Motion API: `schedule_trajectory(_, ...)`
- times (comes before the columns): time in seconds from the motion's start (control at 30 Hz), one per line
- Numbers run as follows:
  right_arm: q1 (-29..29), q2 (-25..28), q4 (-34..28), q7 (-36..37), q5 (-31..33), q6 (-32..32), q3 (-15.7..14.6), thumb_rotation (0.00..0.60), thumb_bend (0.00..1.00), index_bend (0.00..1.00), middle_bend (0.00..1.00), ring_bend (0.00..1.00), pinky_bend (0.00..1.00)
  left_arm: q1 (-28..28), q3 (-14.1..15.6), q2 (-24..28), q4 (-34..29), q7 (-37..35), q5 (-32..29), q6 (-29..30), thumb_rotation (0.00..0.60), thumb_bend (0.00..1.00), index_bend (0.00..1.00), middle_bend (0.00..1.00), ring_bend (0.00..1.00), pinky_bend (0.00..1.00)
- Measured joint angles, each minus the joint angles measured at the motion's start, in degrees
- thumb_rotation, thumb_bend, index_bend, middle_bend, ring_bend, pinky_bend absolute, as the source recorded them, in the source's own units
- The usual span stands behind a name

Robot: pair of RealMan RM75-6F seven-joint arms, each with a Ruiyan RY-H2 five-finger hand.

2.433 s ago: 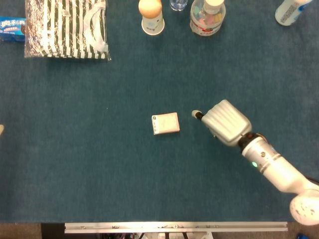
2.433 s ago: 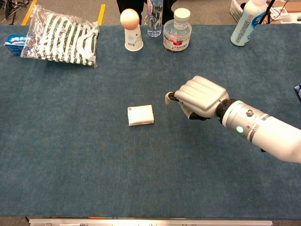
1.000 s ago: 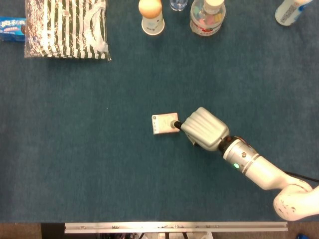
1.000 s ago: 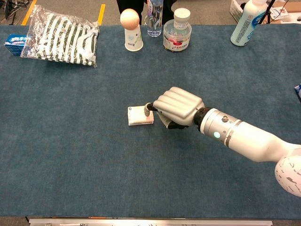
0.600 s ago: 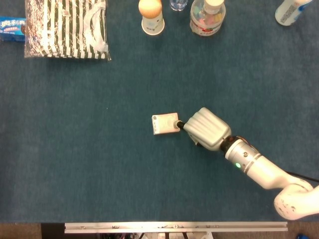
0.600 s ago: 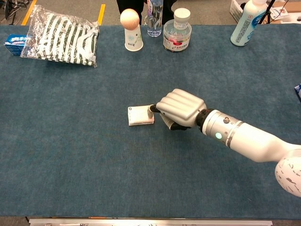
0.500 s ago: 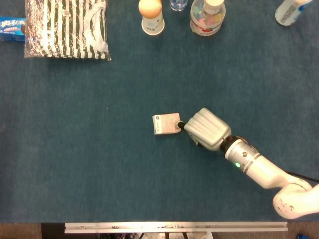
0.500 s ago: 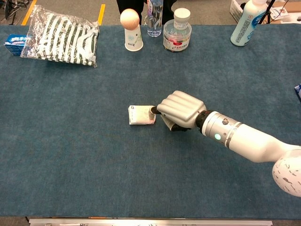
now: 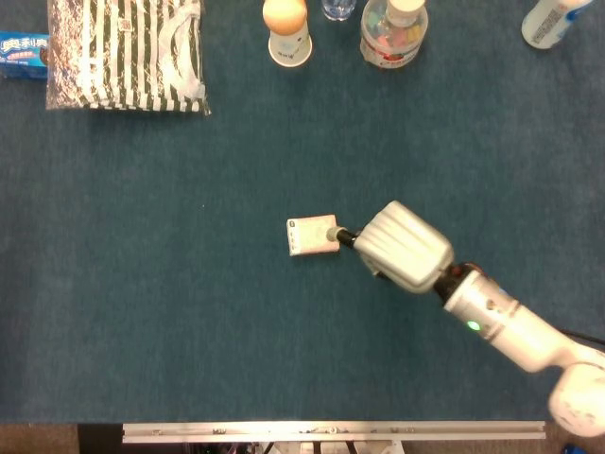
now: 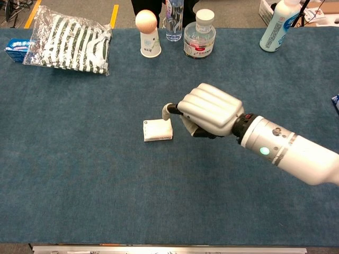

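Right robot hand [image 9: 405,245] fingers curled on nothing, fingertip beside small white box [image 9: 311,236]

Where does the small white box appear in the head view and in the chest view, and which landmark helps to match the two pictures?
Head view: the small white box lies near the centre, left of the right hand.
Chest view: the box lies just left of centre, beside the same hand.
Shared landmark: the striped bag, top left in both.

open carpet [image 9: 189,312] around small box [image 9: 311,236], bottles [image 9: 392,33] far
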Motion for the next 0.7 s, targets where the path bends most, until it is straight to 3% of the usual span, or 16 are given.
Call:
schedule_trajectory(0.07, -1.0, 2.3, -1.4, -0.5, -1.9, 2.4, -0.5, 0.600, 0.99, 0.39, 0.97, 0.85, 0.98, 0.1, -0.2, 0.1, 0.0, -0.3, -0.2, 0.3, 0.600, 0.01, 0.61, 0.58, 0.39, 0.49)
schedule_trajectory(0.13, -2.5, 4.8, -2.5, -1.3, -3.9, 5.3, -1.2, 0.600, 0.90, 0.39, 0.87, 0.76, 0.94, 0.2, -0.4, 0.1, 0.0, -0.4, -0.4, 0.4, 0.600, 0.01, 0.61, 0.58, 0.39, 0.49)
schedule_trajectory(0.27, -6.1, 9.3, -3.7, -3.0, -6.6, 10.4, -2.8, 0.600, 0.57, 0.39, 0.65, 0.59, 0.84, 0.1, -0.5, 0.1, 0.2, -0.5, -0.6, 0.2, 0.600, 0.00, 0.61, 0.58, 0.39, 0.49)
schedule_trajectory(0.43, -11.1, 14.8, -4.1, -5.7, -8.4, 15.7, -4.8, 0.600, 0.25, 0.39, 0.43, 0.38, 0.57, -0.3, -0.4, -0.4, 0.6, -0.4, -0.6, -0.7, 0.600, 0.00, 0.61, 0.58, 0.39, 0.49)
schedule_trajectory(0.6, -15.4, 17.2, -3.0, -6.9, -9.9, 21.1, -5.6, 0.600, 0.03, 0.39, 0.37, 0.32, 0.42, -1.0, -0.3, -0.9, 1.3, -0.2, -0.7, -1.8, 0.600, 0.00, 0.61, 0.58, 0.39, 0.49)
schedule_trajectory(0.7, -18.8, 17.9, -1.6, -7.2, -10.3, 25.0, -5.9, 0.600, 0.00, 0.39, 0.37, 0.32, 0.35, -1.5, -0.4, -1.4, 2.0, -0.5, -1.0, -2.6, 0.600, 0.00, 0.61, 0.58, 0.39, 0.49)
